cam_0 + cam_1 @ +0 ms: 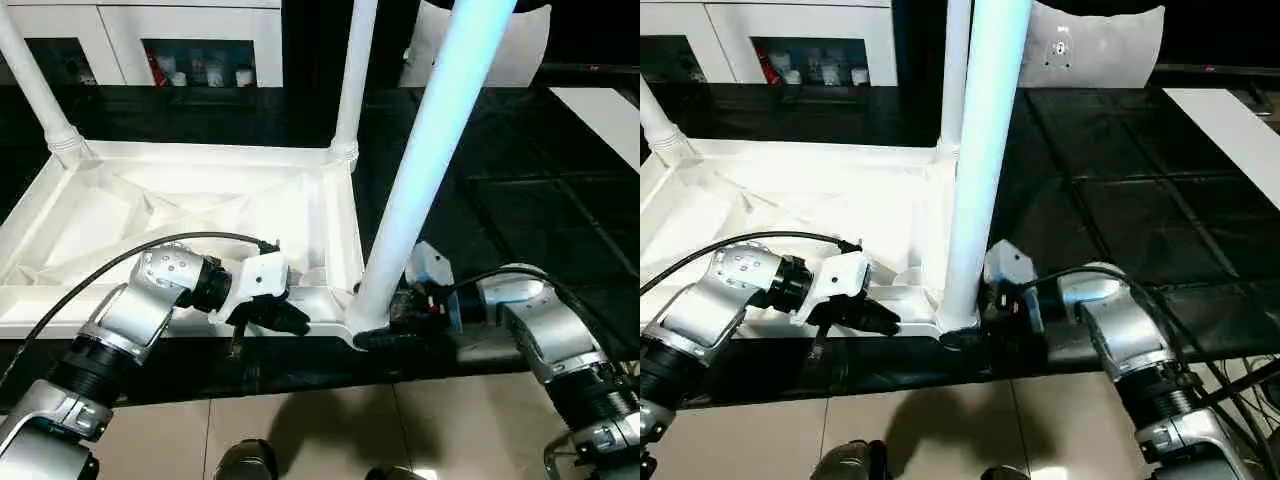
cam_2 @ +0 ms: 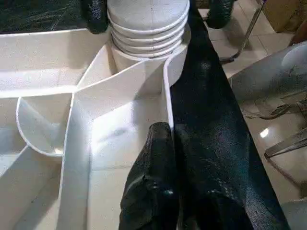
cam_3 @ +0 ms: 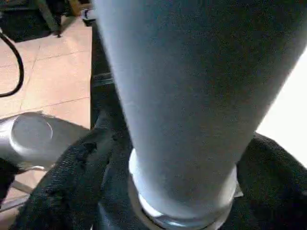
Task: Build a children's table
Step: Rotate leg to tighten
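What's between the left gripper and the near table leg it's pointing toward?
In the left wrist view, only the tabletop's ribbed white underside and its raised edge wall lie between the shut left gripper and the near leg.

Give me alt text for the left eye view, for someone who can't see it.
An upturned white table top lies on a black workbench with three white legs standing in its corners. The right gripper has its black fingers around the base of the nearest leg, while the shut left gripper rests on the top's near rim.
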You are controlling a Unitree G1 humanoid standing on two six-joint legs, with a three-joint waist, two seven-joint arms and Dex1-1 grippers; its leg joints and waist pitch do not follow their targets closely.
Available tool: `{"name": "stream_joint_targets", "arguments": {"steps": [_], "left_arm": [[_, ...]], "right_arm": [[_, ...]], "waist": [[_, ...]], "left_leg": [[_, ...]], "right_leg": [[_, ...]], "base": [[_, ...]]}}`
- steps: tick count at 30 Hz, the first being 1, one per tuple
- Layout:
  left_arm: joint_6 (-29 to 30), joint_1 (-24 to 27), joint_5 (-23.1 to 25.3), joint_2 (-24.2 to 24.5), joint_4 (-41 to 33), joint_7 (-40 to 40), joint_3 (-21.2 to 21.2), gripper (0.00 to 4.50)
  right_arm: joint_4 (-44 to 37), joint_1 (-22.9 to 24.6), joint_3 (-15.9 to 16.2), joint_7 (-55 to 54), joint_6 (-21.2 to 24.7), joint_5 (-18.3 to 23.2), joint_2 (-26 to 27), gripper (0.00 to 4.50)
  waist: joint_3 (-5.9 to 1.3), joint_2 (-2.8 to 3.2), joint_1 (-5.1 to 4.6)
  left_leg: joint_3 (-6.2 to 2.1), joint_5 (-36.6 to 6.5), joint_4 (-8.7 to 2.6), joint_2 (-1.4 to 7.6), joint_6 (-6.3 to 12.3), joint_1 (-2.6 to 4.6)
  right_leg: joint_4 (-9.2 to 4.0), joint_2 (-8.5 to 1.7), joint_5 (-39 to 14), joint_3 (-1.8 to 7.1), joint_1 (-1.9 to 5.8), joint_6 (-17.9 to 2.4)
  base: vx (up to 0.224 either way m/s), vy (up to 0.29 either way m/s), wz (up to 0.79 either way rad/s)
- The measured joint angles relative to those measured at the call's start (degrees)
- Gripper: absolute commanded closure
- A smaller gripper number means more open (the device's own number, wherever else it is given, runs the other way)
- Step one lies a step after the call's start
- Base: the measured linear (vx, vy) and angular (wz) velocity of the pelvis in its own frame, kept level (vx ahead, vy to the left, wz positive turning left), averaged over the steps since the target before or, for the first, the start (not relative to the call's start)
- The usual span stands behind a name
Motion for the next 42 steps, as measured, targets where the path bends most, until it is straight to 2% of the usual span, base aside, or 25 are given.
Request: {"name": "stream_joint_targets", "arguments": {"steps": [6,8,12,13,19,23,24,26,29,32,35,36,37,38,39,40,41,42], "left_arm": [[-0.3,0.0,-0.1,0.0,0.0,-0.9,-0.1,4.5],[-0.4,0.0,-0.1,0.0,0.1,-1.1,-0.2,4.5],[-0.7,0.0,-0.1,0.0,0.3,-1.5,-0.3,4.5],[-0.7,0.0,-0.1,0.0,0.3,-1.5,-0.3,4.5],[-0.3,0.1,-0.4,-0.1,0.4,-1.6,-0.2,4.5],[2.7,1.3,-1.3,-1.3,-1.0,-0.1,0.6,4.5],[4.3,2.1,-1.3,-1.9,-1.4,1.1,1.5,4.5],[6.0,2.7,-1.1,-2.3,-1.7,2.6,2.3,4.5],[8.8,3.0,0.3,-4.2,-1.7,7.7,3.4,4.5],[12.0,2.9,2.1,-7.4,-0.9,14.2,5.1,4.5],[14.4,2.6,3.0,-10.5,-0.4,19.4,5.5,4.5],[15.4,2.1,3.6,-12.0,0.1,21.6,5.7,4.5],[15.8,1.8,3.7,-12.7,0.6,22.8,5.8,4.5],[16.7,0.4,4.5,-14.4,1.8,25.2,5.6,4.5],[17.1,-0.2,4.9,-15.3,2.4,27.1,5.7,4.5],[17.1,-0.5,5.2,-15.9,2.9,28.6,6.3,4.5],[17.1,-0.5,5.4,-16.4,3.1,29.5,6.3,4.5],[17.2,-0.5,5.6,-16.7,3.3,30.0,6.5,4.5]], "right_arm": [[0.2,0.0,0.0,0.6,0.1,0.3,0.0,1.13],[0.2,0.0,0.0,1.0,0.3,0.4,0.0,1.45],[0.2,0.0,0.1,1.1,0.8,0.5,0.0,1.57],[0.2,0.0,0.1,1.1,0.9,0.5,0.0,1.75],[-0.3,0.3,-0.2,1.1,3.5,1.8,0.0,1.88],[-3.9,3.8,-2.0,-1.4,6.7,2.9,1.2,1.89],[-5.5,5.6,-3.7,-4.1,8.3,3.5,2.4,1.89],[-6.8,7.3,-4.8,-8.0,9.4,4.0,3.8,1.94],[-7.7,8.5,-6.9,-16.7,11.3,2.6,7.8,1.98],[-7.3,8.5,-10.2,-29.3,13.4,0.4,14.5,1.99],[-6.1,7.3,-12.7,-38.1,15.3,-1.0,18.9,1.99],[-5.3,6.6,-13.7,-42.1,15.6,-1.8,20.9,1.99],[-4.8,6.0,-14.0,-44.5,16.0,-2.1,21.9,1.99],[-4.3,5.5,-15.4,-48.5,16.4,-2.8,23.7,1.99],[-3.6,4.7,-16.0,-50.7,16.4,-2.8,24.5,1.99],[-2.5,3.4,-16.2,-53.0,16.4,-3.2,25.5,1.99],[-2.0,2.9,-16.2,-54.2,16.5,-3.3,25.7,1.99],[-1.2,2.3,-16.4,-55.9,16.4,-3.6,26.7,1.99]], "waist": [[-0.01,-0.01,0.55],[-0.01,-0.01,0.73],[-0.01,-0.01,0.76],[-0.01,-0.01,0.75],[-0.01,-0.01,0.85],[-0.01,-0.01,1.12],[-0.02,-0.02,1.06],[-0.01,-0.01,0.77],[-0.02,-0.02,0.2],[0.04,0.03,-1.44],[0.26,0.35,-2.82],[0.4,0.6,-3.37],[0.49,0.67,-3.44],[0.43,0.41,-3.22],[0.37,-1.04,-2.36],[0.63,-1.64,-2.52],[0.79,-1.34,-1.96],[0.81,-0.63,-1.87]], "left_leg": [[0.0,0.0,0.04,0.02,0.0,0.01],[0.0,0.0,0.06,0.03,0.0,0.01],[0.0,0.0,0.14,0.04,0.0,0.01],[0.0,0.0,0.14,0.04,0.0,0.01],[0.0,0.0,0.14,0.04,0.0,0.05],[0.0,0.0,0.15,0.03,0.01,0.07],[0.0,0.0,0.12,0.02,0.01,0.2],[0.01,0.0,0.09,0.01,0.0,0.62],[-0.03,0.0,-0.1,0.0,-0.03,1.03],[-0.28,0.0,-0.14,-0.13,-0.05,1.27],[-1.12,-0.1,-0.38,-0.23,-0.09,1.31],[-1.5,-0.1,-0.78,-0.22,-0.1,1.31],[-1.44,-0.1,-1.38,-0.22,-0.1,1.12],[-0.61,-0.1,-1.85,-0.31,-0.11,0.85],[1.51,0.0,-2.43,-0.31,-0.16,1.62],[1.6,-0.4,-1.75,-0.83,-0.48,1.63],[-2.35,-2.4,2.19,-1.61,-1.52,1.69],[-5.42,-2.5,4.35,-2.26,-1.49,2.15]], "right_leg": [[0.05,0.01,0.0,-0.01,-0.01,0.0],[0.08,0.0,0.0,-0.01,-0.01,0.0],[0.13,0.0,0.0,0.0,-0.01,0.0],[0.13,0.0,0.0,0.0,-0.01,0.0],[0.15,0.0,0.0,0.0,0.02,0.0],[0.12,0.0,0.0,0.01,0.06,0.0],[0.1,0.0,0.0,0.03,0.13,0.0],[0.11,-0.01,-0.1,0.09,0.42,0.1],[-0.09,-0.01,-0.3,0.06,0.38,0.5],[-0.38,-0.11,-0.5,-0.13,0.32,0.7],[-1.74,-0.15,-0.7,-1.02,0.76,0.7],[-2.12,-0.16,-1.5,-1.65,1.33,0.3],[-1.31,-0.03,-2.7,-1.95,1.34,-0.7],[1.65,-0.03,-5.4,-1.76,1.2,-2.6],[2.95,-0.32,-6.3,-0.32,0.58,-2.2],[3.07,-1.1,-6.1,0.46,-0.46,-1.3],[2.92,-1.18,-5.2,0.52,-0.38,0.4],[2.83,-1.01,-5.1,-0.45,0.07,0.5]], "base": [[0.0,0.0,0.0],[0.0,0.0,0.0],[0.0,0.0,0.0],[0.0,0.0,0.0],[0.0,0.0,0.0],[0.0,0.0,0.0],[0.0,0.0,0.0],[0.0,0.0,0.0],[-0.024,0.001,-0.02],[-0.082,0.015,-0.11],[-0.047,0.033,-0.11],[-0.138,0.082,-0.21],[-0.102,0.057,-0.14],[-0.124,0.02,0.1],[-0.054,-0.06,0.19],[-0.054,-0.06,0.19],[0.05,-0.061,-0.17],[0.051,-0.004,-0.22]]}}
